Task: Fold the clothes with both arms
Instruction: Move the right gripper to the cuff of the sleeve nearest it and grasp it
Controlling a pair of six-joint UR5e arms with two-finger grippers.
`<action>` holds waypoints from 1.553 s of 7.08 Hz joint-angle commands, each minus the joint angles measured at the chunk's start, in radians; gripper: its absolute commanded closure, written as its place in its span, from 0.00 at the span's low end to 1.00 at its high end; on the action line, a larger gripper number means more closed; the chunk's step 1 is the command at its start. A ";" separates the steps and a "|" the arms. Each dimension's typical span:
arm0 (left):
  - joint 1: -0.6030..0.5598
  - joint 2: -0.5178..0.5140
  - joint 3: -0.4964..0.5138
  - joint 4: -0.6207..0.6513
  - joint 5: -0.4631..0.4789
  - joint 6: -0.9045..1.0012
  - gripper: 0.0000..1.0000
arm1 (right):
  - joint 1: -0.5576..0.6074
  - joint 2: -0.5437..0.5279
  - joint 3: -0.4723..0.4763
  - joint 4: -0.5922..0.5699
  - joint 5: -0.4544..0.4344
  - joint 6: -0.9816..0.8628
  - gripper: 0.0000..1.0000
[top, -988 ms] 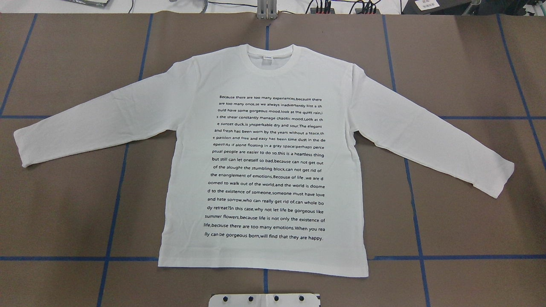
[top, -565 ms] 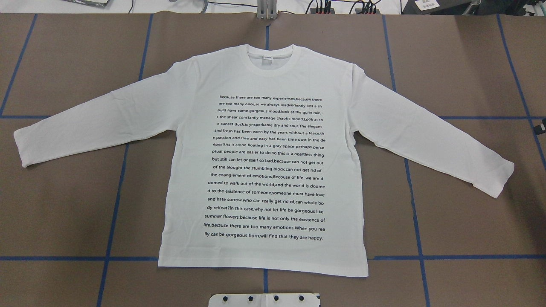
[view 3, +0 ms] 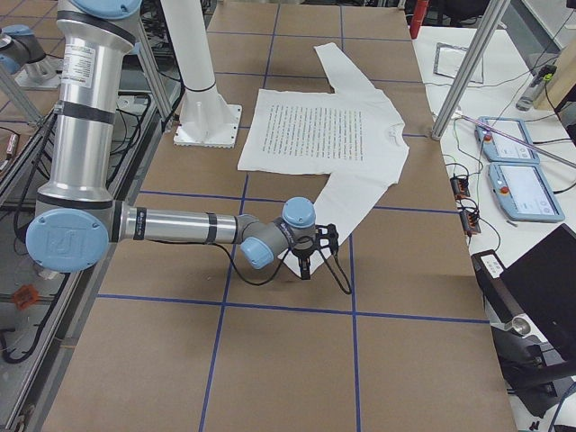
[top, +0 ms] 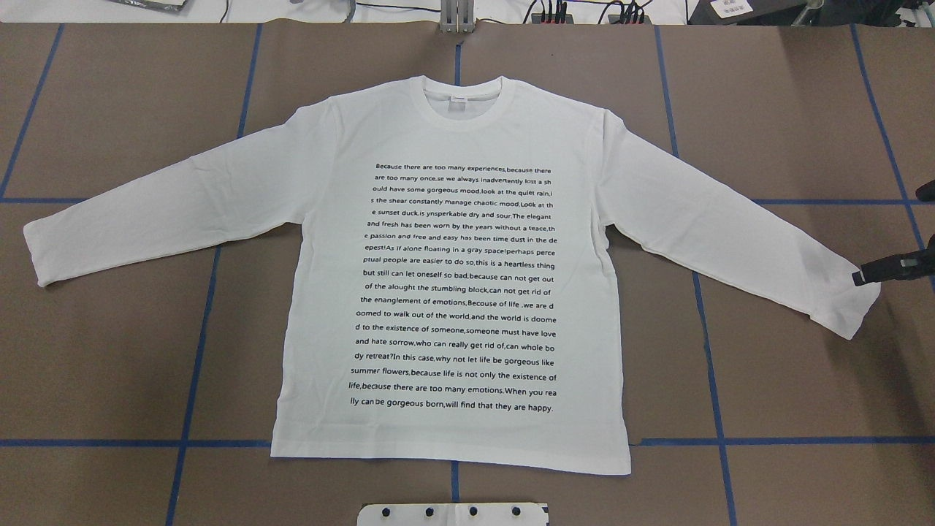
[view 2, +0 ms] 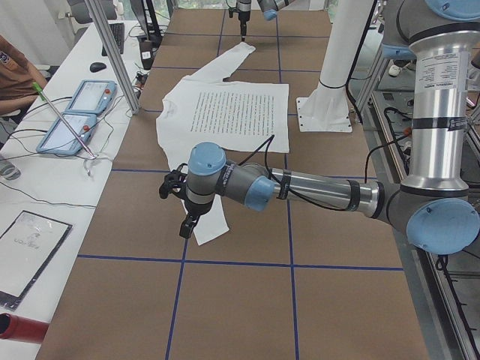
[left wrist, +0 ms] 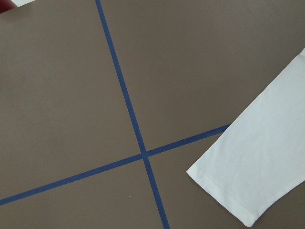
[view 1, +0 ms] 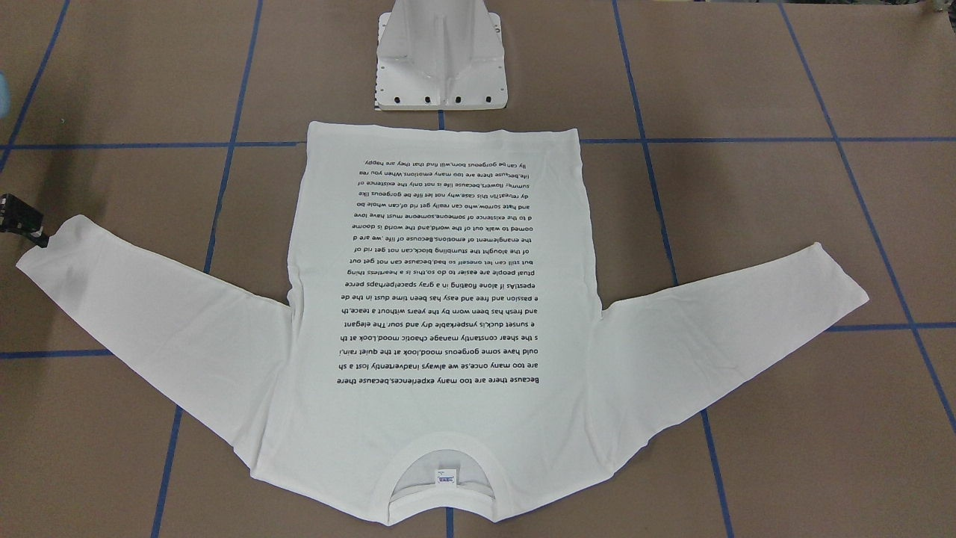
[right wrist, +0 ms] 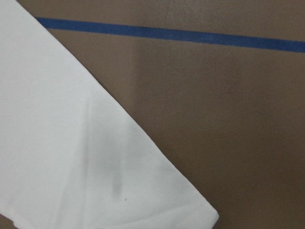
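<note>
The white long-sleeved shirt (top: 453, 277) lies flat on the table, text side up, collar (top: 464, 95) away from the robot and both sleeves spread. It also shows in the front view (view 1: 441, 299). My right gripper (top: 888, 235) stands at the right sleeve's cuff (top: 840, 307), open, with one fingertip (top: 858, 277) at the cuff's edge; in the front view the gripper (view 1: 26, 220) is at the left edge. My left gripper (view 2: 178, 210) hangs by the left cuff (view 2: 211, 225); it is open. The wrist views show the sleeve ends and the taped table.
The table is covered in brown paper with a grid of blue tape lines (top: 197, 329). The white robot pedestal (view 1: 441, 60) stands just behind the shirt's hem. Tablets, cables and an operator's things lie on the white bench (view 2: 75, 127) across the table.
My right gripper has come in from the overhead view's right edge and moved down to the right sleeve's cuff. The shirt has not moved.
</note>
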 commanded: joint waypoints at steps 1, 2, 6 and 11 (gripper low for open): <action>0.000 0.000 -0.006 0.000 0.000 0.000 0.01 | -0.035 -0.004 -0.002 -0.009 -0.022 0.012 0.00; 0.000 0.000 -0.006 -0.003 0.000 0.000 0.01 | -0.058 0.004 -0.011 -0.026 -0.025 0.012 0.00; 0.000 0.001 -0.008 -0.003 -0.002 0.000 0.01 | -0.085 0.007 -0.023 -0.075 -0.022 0.018 0.12; 0.000 0.000 -0.011 -0.005 -0.002 0.000 0.01 | -0.085 0.008 -0.023 -0.115 -0.014 0.016 0.62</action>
